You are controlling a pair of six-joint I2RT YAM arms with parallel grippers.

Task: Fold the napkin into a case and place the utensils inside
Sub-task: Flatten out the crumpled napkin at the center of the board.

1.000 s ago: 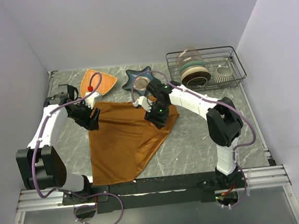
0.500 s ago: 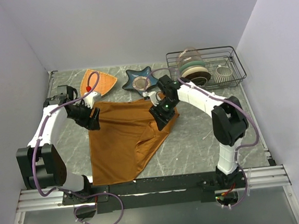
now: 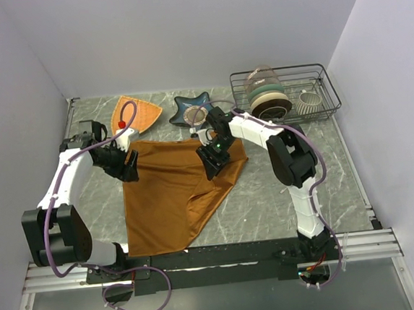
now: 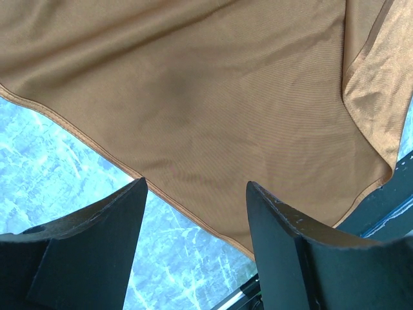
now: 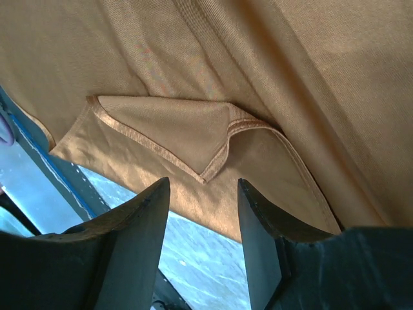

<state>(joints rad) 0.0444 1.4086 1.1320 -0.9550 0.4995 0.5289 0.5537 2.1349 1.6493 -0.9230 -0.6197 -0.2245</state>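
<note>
Left fingers (image 4: 84, 252) gape, empty, over the napkin (image 3: 170, 194) hem nearest the left edge of the worktop (image 3: 268, 193). Right fingers (image 5: 122, 252), narrower and empty, should pinch the turned-over corner squarely.

The napkin (image 3: 168, 191) lies on the table (image 3: 268, 193) between the 2 arms, its right side folded over itself. The left end effector (image 3: 126, 166) is over its far left corner, the right end effector (image 3: 213, 162) over its far right fold. Behind the napkin sit a triangular plate (image 3: 136, 112) and, to its right, a star dish (image 3: 188, 107). The wire rack (image 3: 330, 90) stands far right, with dishes (image 3: 268, 95) inside.
</note>
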